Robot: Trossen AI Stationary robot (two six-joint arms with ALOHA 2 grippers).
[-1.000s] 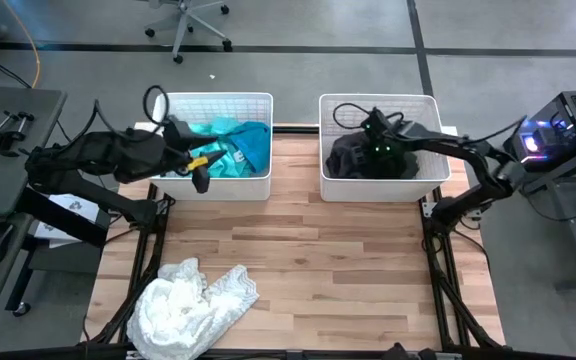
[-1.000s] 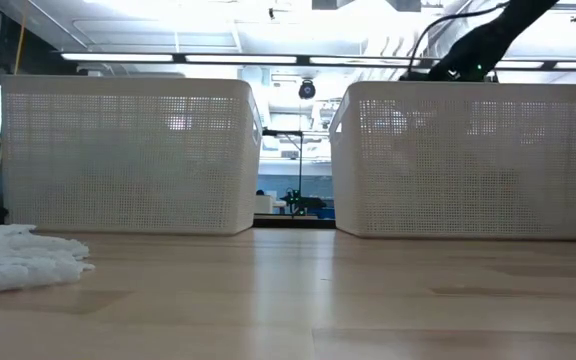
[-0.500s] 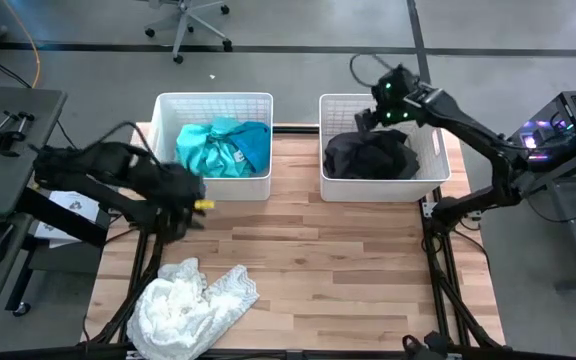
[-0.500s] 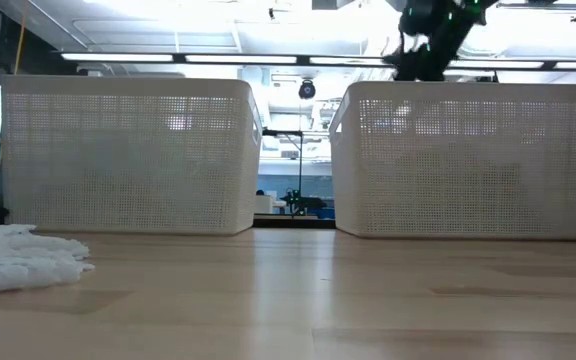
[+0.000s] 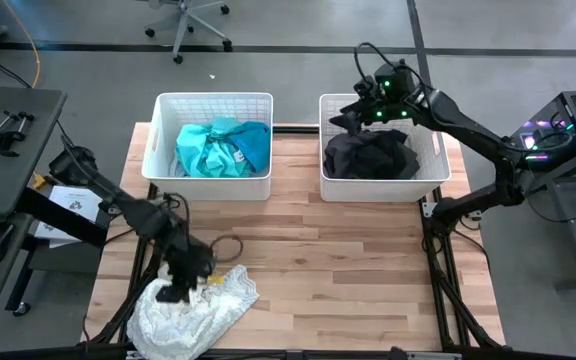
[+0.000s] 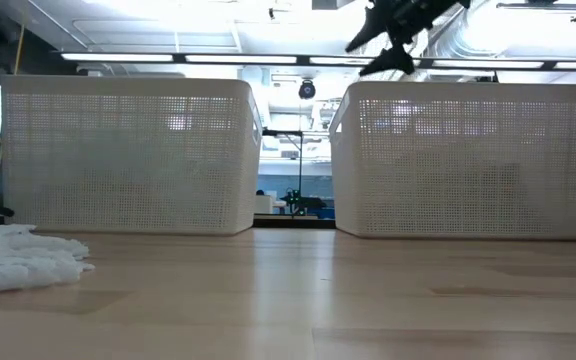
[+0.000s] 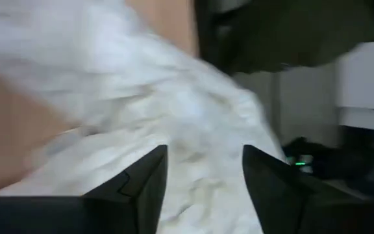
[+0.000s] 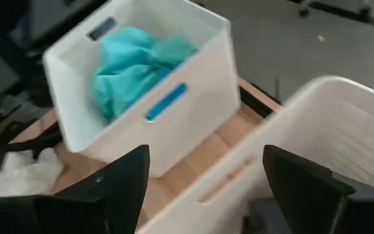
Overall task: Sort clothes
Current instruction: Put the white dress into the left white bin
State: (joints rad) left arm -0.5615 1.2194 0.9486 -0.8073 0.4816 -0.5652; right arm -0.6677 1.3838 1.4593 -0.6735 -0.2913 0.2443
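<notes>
A white lacy garment (image 5: 196,312) lies crumpled at the table's near left corner; its edge shows in the low view (image 6: 18,258). My left gripper (image 5: 176,290) is open right over it, and the white cloth fills the gap between the fingers in the left wrist view (image 7: 203,188). Teal and blue garments (image 5: 224,146) lie in the left basket (image 5: 213,97). A dark garment (image 5: 370,156) lies in the right basket (image 5: 383,189). My right gripper (image 5: 354,113) is open and empty above that basket's far left part (image 8: 203,195). My left gripper is open over the white lacy garment's left part (image 7: 200,143), fingers pointing down from above. I cannot tell whether the fingertips touch the cloth.
The two white mesh baskets (image 6: 118,150) (image 6: 468,150) stand side by side at the table's far edge. Bare wood lies between them and the near edge, to the right of the white garment. A desk stands to the left of the table and an office chair beyond it.
My left gripper has left the left basket, gone toward the table's near edge and come down over the white garment. My right gripper has risen out of the right basket, clear of the dark garment, and moved over the basket's far left part.
</notes>
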